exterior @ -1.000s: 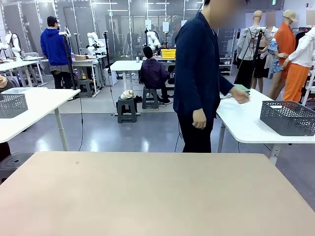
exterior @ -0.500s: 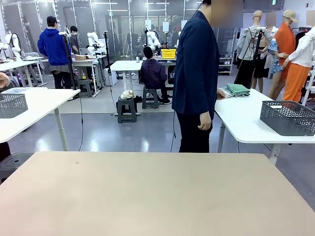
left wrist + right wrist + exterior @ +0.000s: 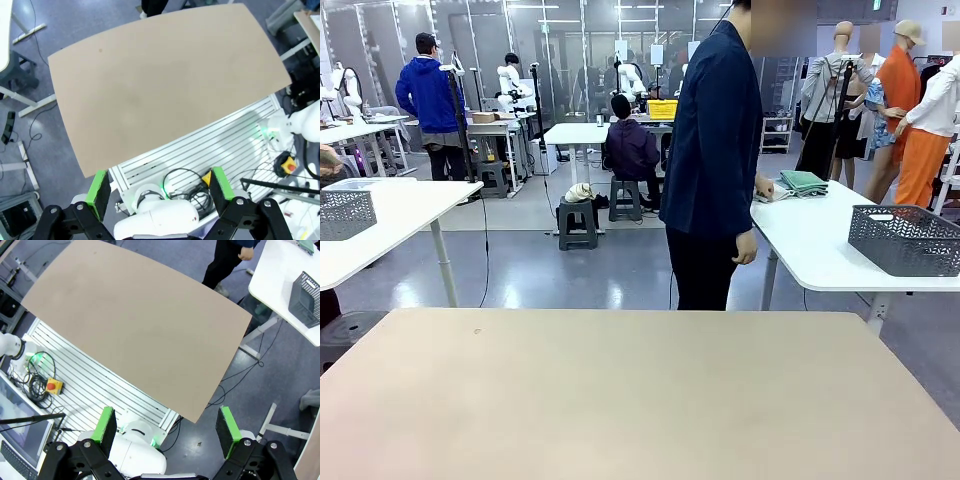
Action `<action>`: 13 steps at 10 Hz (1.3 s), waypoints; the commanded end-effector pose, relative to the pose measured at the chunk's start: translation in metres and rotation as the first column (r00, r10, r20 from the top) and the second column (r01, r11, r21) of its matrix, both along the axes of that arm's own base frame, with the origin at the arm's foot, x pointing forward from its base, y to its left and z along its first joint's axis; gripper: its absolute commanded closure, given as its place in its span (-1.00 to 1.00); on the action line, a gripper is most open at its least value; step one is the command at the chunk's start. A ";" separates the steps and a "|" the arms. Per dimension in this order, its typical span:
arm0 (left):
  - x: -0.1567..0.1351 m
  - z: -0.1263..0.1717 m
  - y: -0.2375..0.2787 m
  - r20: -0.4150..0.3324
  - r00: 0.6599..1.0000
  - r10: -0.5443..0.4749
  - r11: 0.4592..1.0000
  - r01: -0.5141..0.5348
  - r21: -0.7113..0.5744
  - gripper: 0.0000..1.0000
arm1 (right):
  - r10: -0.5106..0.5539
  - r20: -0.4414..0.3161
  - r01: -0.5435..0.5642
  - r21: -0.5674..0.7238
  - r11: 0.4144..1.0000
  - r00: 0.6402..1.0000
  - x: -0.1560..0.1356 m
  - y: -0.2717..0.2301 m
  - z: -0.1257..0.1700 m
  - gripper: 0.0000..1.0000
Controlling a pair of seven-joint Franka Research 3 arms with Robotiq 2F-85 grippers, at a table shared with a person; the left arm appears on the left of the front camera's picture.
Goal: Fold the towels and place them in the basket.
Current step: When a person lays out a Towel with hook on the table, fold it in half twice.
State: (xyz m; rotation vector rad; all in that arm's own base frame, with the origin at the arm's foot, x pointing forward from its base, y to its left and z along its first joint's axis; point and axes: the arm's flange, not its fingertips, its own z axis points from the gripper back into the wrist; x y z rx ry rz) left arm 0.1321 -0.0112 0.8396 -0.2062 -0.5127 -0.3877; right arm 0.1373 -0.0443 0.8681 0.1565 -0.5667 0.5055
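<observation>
A small stack of folded towels (image 3: 803, 182) lies on a white side table (image 3: 820, 250) beyond my tan table (image 3: 640, 390), at the right. A person in a dark jacket (image 3: 715, 150) stands between the two tables with one hand (image 3: 763, 186) at the stack. The dark grey mesh basket (image 3: 905, 238) sits further right on that white table, and its corner also shows in the right wrist view (image 3: 304, 299). My left gripper (image 3: 159, 186) hangs open high over the bare tan table (image 3: 165, 85). My right gripper (image 3: 167, 427) is open too, high above the same table (image 3: 135, 325), holding nothing.
A second grey basket (image 3: 345, 213) stands on another white table (image 3: 400, 215) at the left. On the near side of my table, the wrist views show the slatted robot base (image 3: 210, 145) with cables and a red stop button (image 3: 51, 385). Other people work at tables far behind.
The person has turned further toward the white side table and drawn the outstretched hand back to the towel stack, which is now uncovered. My left gripper has turned and dipped slightly; my right arm has not moved.
</observation>
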 end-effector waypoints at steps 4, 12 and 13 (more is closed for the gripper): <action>0.001 0.002 -0.001 -0.007 1.000 0.010 1.000 -0.010 0.011 -1.00 | 0.003 0.003 -0.003 0.000 1.000 1.000 -0.002 0.000 0.000 -1.00; 0.001 0.002 -0.001 -0.007 1.000 0.010 1.000 -0.010 0.011 -1.00 | 0.003 0.003 -0.003 0.000 1.000 1.000 -0.002 0.000 0.000 -1.00; 0.001 0.002 -0.001 -0.007 1.000 0.010 1.000 -0.010 0.011 -1.00 | 0.003 0.003 -0.003 0.000 1.000 1.000 -0.002 0.000 0.000 -1.00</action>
